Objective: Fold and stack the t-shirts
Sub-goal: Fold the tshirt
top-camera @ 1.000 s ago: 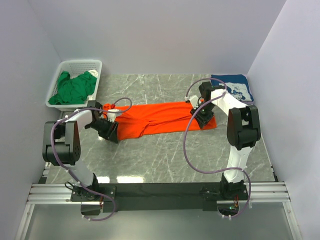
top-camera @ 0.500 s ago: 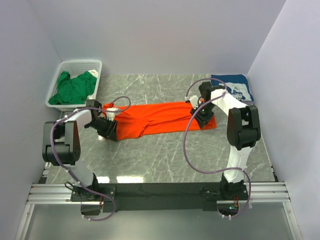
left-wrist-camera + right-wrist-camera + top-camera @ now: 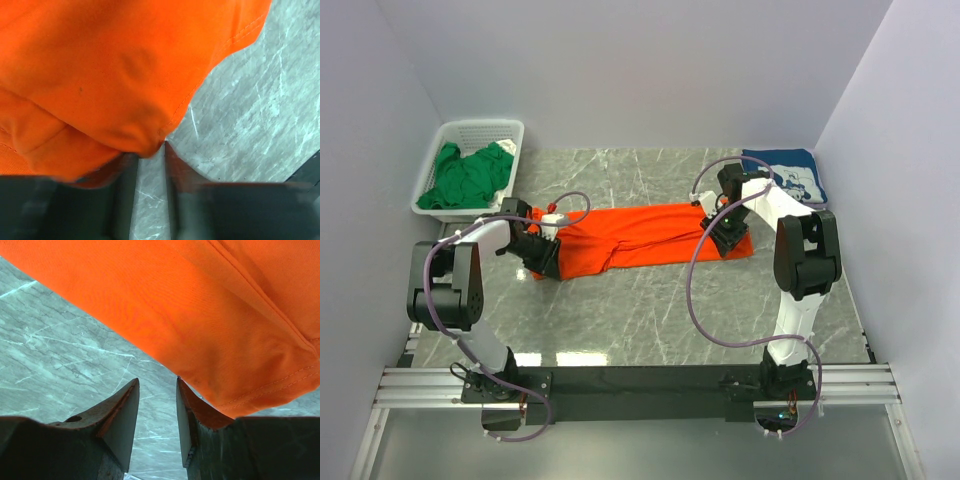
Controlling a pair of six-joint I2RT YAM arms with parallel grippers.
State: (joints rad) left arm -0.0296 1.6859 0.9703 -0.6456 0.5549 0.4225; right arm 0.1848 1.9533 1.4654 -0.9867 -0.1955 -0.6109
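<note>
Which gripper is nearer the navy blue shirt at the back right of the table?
Right. The right gripper sits at the orange shirt's right end, just in front of the navy blue shirt; the left gripper is at the orange shirt's far left end.

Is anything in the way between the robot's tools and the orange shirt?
No, nothing visible. The left tool sits at the orange shirt's left end, the right tool at its right end, and the cloth reaches both tools' tips.
</note>
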